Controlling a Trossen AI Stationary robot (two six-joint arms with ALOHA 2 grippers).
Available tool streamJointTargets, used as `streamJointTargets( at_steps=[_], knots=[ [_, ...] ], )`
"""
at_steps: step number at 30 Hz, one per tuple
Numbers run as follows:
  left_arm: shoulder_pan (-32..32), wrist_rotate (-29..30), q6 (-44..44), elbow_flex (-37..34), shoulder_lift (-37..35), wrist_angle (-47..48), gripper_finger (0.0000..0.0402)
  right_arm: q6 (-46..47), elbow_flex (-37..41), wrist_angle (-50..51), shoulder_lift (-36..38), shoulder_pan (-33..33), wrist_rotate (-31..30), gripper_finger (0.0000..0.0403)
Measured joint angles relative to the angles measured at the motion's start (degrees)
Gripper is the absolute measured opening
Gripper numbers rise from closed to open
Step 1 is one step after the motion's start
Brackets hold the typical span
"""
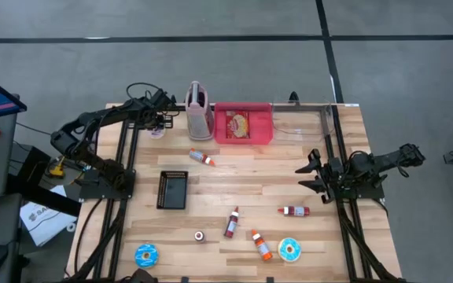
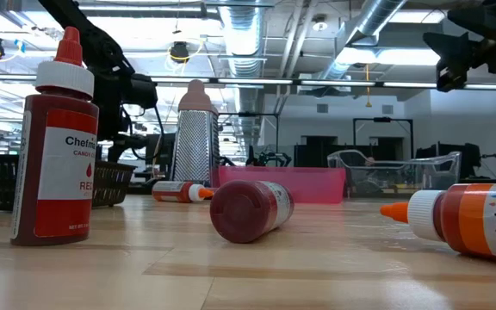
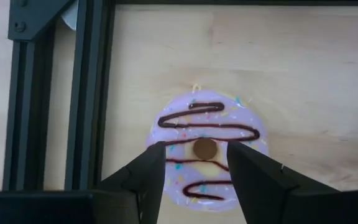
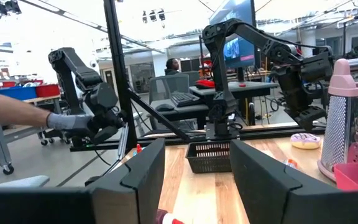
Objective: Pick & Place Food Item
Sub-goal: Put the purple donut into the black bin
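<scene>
A lavender doughnut with chocolate drizzle lies flat on the wood at the table's far left. My left gripper hangs just above it, pointing steeply down. It is open, and its two fingers frame the doughnut's near half. The right wrist view shows the doughnut resting on the table, with a gap under that gripper. My right gripper waits open at the table's right side with nothing between its fingers. A pink tray at the far edge holds a red printed packet.
A grater stands beside the pink tray, and a clear bin sits to the tray's right. A black basket sits left of centre. Several food-colour bottles lie about. A blue doughnut and a teal doughnut lie near the front edge.
</scene>
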State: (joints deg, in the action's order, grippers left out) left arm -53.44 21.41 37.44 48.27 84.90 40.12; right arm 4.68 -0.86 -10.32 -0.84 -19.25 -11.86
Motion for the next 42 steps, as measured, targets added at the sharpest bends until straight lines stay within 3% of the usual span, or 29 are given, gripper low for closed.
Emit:
streamJointTargets(
  at_steps=[9,14,22,27,31,35,42],
  knots=[
    [2.95,1.11,-6.46,9.37,-1.92,-0.68,0.0166,-3.76,-0.02,-1.38,0.02,1.35,-0.2,0.0175],
    [1.42,4.15,-0.77,17.43,-1.38,14.47,0.0162,-4.27,-0.02,-1.5,0.02,3.66,-0.18,0.0175],
    [2.24,-8.73,4.01,17.6,-2.03,15.87,0.0177,-4.06,-0.02,0.09,0.01,4.23,-0.04,0.0175],
    [2.13,-12.91,-1.51,17.6,-2.03,16.25,0.0195,-3.82,-0.02,0.62,0.02,4.32,-0.02,0.0175],
    [3.69,-10.94,-3.09,17.6,-2.03,19.72,0.0224,-3.82,-0.02,0.6,0.02,4.29,-0.04,0.0175],
    [4.38,-6.27,-1.81,17.6,-2.03,23.49,0.0277,-3.82,-0.02,0.5,0.02,4.36,-0.09,0.0175],
    [4.29,4.17,7.28,17.58,-2.03,29.9,0.0342,-3.62,-0.02,0.62,0.02,4.36,-0.17,0.0175]
  ],
)
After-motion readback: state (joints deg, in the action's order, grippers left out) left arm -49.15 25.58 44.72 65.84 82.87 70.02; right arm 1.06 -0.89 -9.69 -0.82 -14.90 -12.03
